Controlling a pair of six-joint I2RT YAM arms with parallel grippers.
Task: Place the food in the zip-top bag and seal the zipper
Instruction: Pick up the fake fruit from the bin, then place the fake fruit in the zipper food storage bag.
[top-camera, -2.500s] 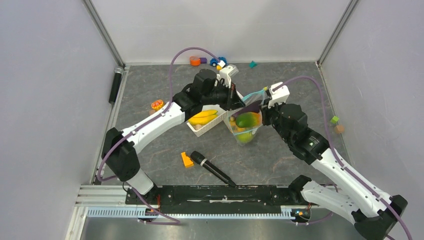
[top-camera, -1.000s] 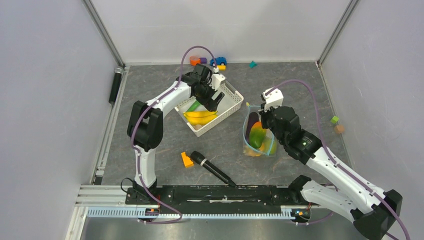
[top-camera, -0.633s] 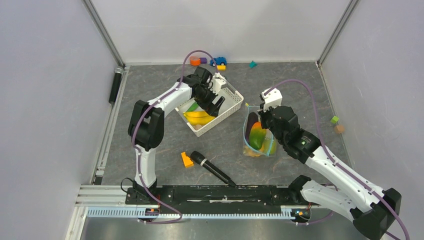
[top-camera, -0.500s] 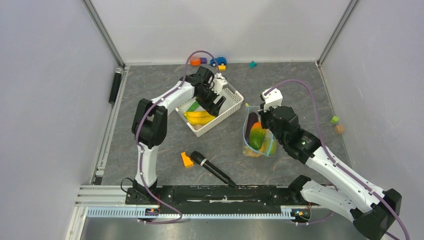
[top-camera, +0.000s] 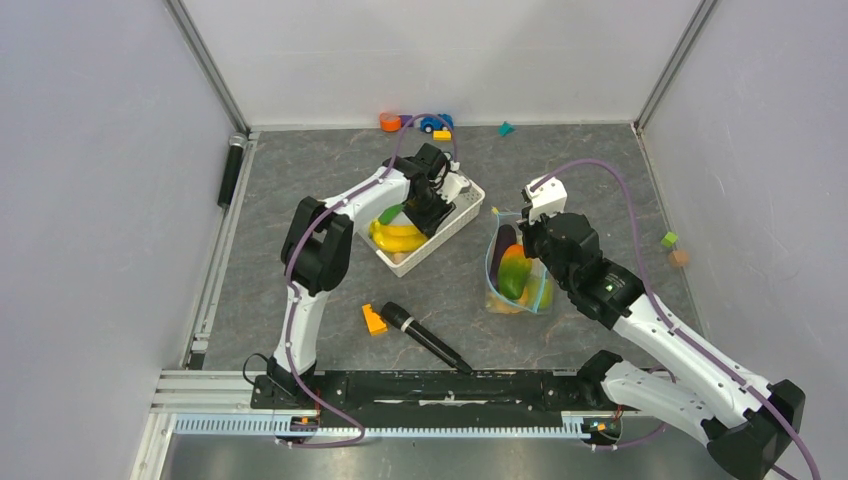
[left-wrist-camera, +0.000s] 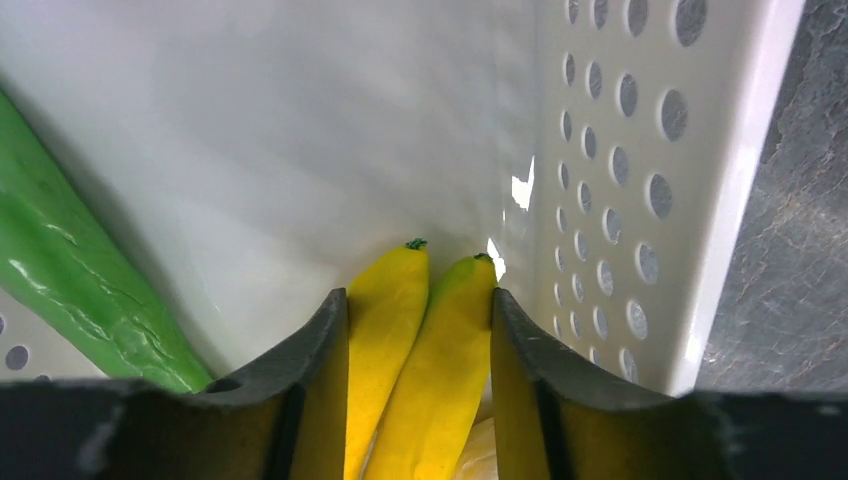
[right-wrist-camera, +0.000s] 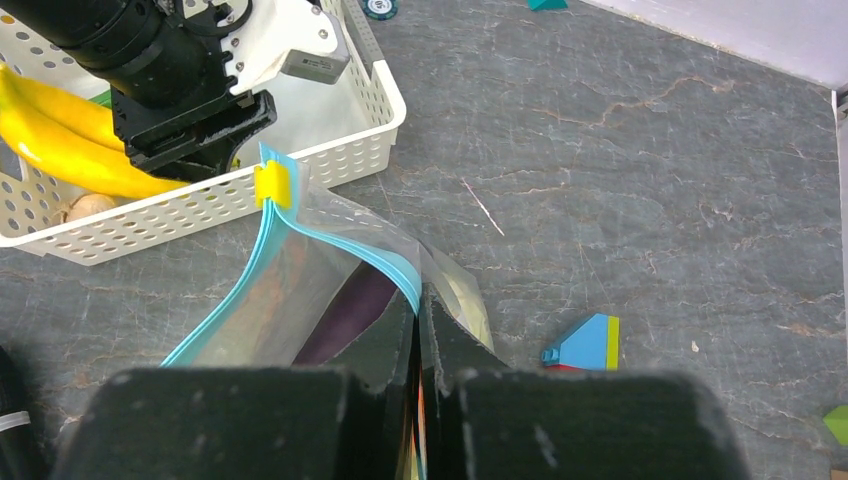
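Observation:
Two yellow bananas (top-camera: 398, 238) lie in the white slotted basket (top-camera: 445, 237), beside a green cucumber (top-camera: 388, 213). My left gripper (top-camera: 428, 215) reaches down into the basket. In the left wrist view its fingers (left-wrist-camera: 320, 370) press both sides of the bananas (left-wrist-camera: 430, 350), with the cucumber (left-wrist-camera: 70, 270) at the left. The zip-top bag (top-camera: 515, 275) lies to the right, holding a purple eggplant (right-wrist-camera: 350, 310) and green and orange food. My right gripper (right-wrist-camera: 420, 300) is shut on the bag's edge at the light-blue zipper (right-wrist-camera: 340, 245), whose mouth gapes open. A yellow slider (right-wrist-camera: 272, 185) sits at the zipper's far end.
A black microphone (top-camera: 425, 337) and an orange block (top-camera: 373, 320) lie in front of the basket. Small toys (top-camera: 415, 123) and a teal block (top-camera: 506, 128) sit by the back wall. A blue-yellow block (right-wrist-camera: 585, 345) lies right of the bag. Blocks (top-camera: 672, 247) rest at far right.
My left gripper has left the bag, dropped into the basket and narrowed its jaws round the bananas. The right gripper lowered the bag to the table and has held still since.

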